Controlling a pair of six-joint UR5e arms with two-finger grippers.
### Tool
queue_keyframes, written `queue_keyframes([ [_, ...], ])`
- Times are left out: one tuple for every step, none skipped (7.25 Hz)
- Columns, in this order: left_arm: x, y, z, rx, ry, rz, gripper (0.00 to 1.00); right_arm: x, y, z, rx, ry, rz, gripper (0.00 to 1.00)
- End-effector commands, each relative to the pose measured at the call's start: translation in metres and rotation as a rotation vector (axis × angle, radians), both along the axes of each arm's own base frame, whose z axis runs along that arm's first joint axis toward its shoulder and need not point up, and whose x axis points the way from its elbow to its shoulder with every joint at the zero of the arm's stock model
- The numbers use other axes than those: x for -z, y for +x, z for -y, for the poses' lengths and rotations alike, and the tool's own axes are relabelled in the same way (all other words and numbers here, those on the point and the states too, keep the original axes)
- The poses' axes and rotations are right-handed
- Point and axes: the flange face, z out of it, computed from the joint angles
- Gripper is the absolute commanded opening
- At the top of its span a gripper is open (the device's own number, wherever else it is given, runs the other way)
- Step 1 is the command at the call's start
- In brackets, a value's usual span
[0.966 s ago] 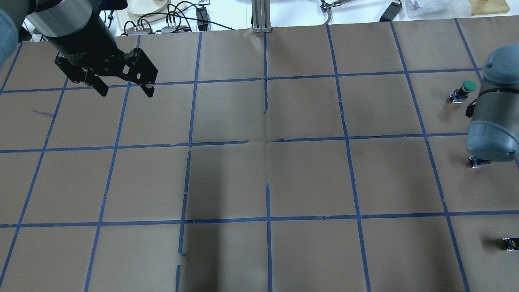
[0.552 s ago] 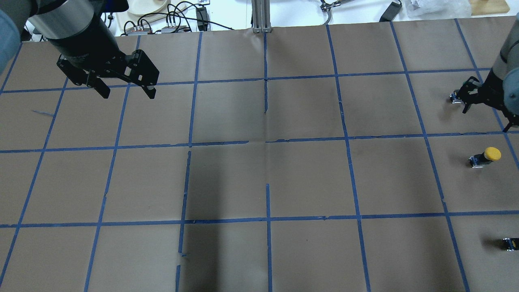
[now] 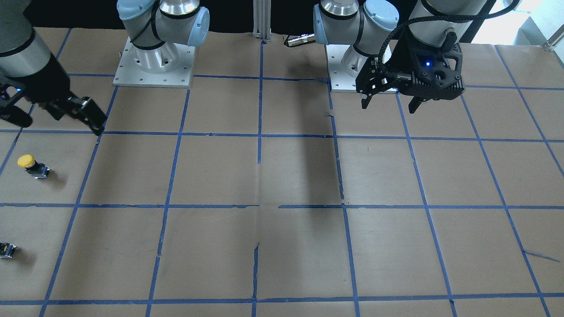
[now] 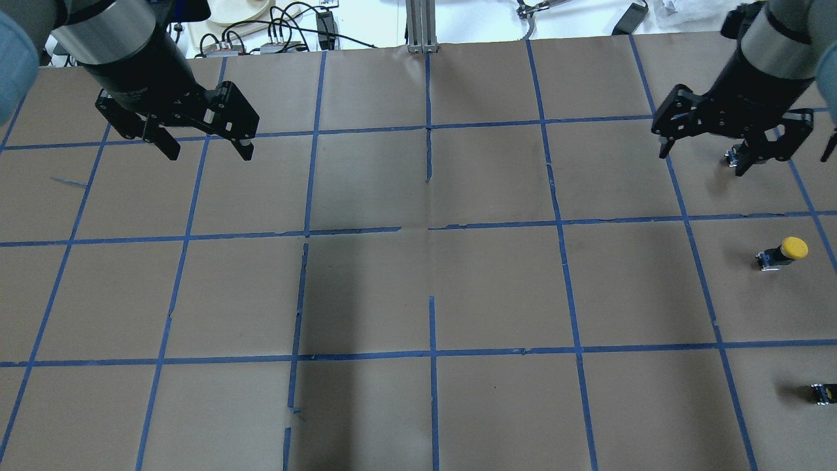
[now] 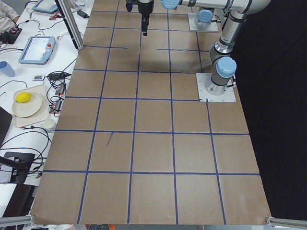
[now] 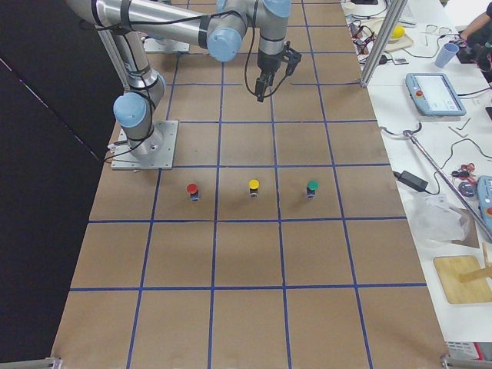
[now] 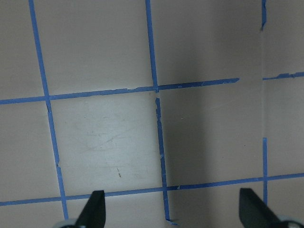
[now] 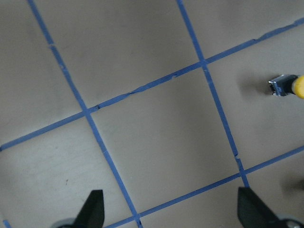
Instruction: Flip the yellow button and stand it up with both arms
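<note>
The yellow button (image 4: 785, 251) sits on the brown paper at the right edge, and it also shows in the front view (image 3: 31, 164). In the exterior right view it (image 6: 254, 187) looks upright with its cap on top. My right gripper (image 4: 701, 162) is open and empty. It hovers beyond the button, well apart from it, over bare paper. The right wrist view shows the yellow button (image 8: 289, 86) at its right edge, outside the open gripper (image 8: 172, 213). My left gripper (image 4: 208, 155) is open and empty at the far left, as the left wrist view (image 7: 172, 213) also shows.
A green-capped button (image 6: 312, 187) and a red-capped button (image 6: 192, 189) flank the yellow one. In the overhead view the green button's body (image 4: 732, 158) peeks from behind the right gripper. A small dark switch body (image 4: 824, 392) lies at the right edge. Cables lie beyond the table's far edge.
My right arm has swung away from over the yellow button, uncovering it. Its gripper has come between the overhead camera and the green button and hides its cap. The left gripper has hardly moved.
</note>
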Motion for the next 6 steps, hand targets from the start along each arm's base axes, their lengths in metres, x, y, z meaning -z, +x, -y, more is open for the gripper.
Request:
queue_keyframes([
  [0.001,0.000,0.001,0.000,0.002,0.002,1.00,-0.031,0.059,-0.028,-0.148,-0.057,0.051,1.00],
  [0.000,0.000,0.000,0.000,0.000,0.002,1.00,-0.043,0.067,-0.045,-0.164,-0.068,0.075,1.00],
  [0.000,0.000,0.000,0.000,-0.001,0.003,1.00,-0.037,0.062,-0.054,-0.154,-0.023,0.069,1.00],
  [-0.001,0.000,-0.001,0.000,-0.001,0.003,1.00,-0.036,0.062,-0.058,-0.155,-0.025,0.066,1.00],
  [-0.001,0.000,-0.001,0.000,-0.001,0.003,1.00,-0.035,0.058,-0.061,-0.153,-0.007,0.060,1.00],
  [0.000,0.000,-0.001,0.000,0.000,0.002,1.00,-0.033,0.060,-0.062,-0.157,0.005,0.063,1.00],
])
